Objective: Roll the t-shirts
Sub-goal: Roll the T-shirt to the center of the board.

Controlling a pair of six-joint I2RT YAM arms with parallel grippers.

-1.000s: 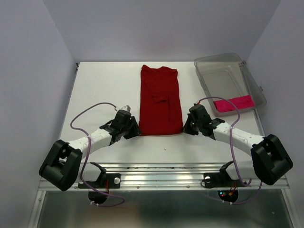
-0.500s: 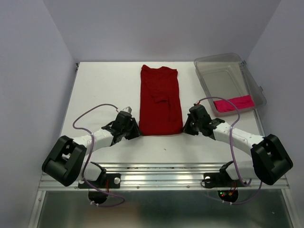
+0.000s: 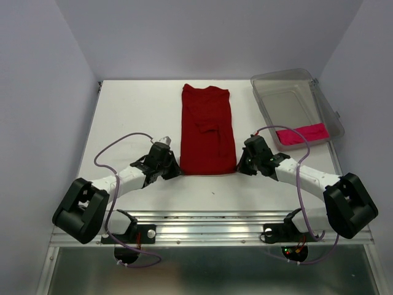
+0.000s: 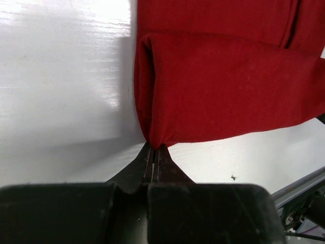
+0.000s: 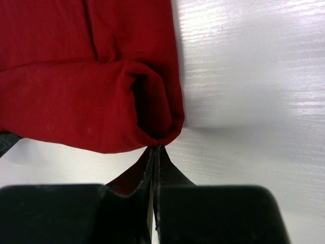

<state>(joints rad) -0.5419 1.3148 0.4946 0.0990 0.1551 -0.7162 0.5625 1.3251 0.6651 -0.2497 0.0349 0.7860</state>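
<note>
While the red t-shirt (image 3: pixel 207 129) lies lengthwise on the table (image 3: pixel 135 110), the left tool (image 3: pixel 171 167) and right tool (image 3: pixel 242 165) sit at its near corners; the pink t-shirt (image 3: pixel 301 133) lies in the clear bin (image 3: pixel 288 92). From the left wrist, that tool's fingers are pinched together on the folded hem corner. From the right wrist, its fingers clamp the other corner likewise.

Clear plastic bin (image 3: pixel 285 104) sits far right on white table (image 3: pixel 135 117).
</note>
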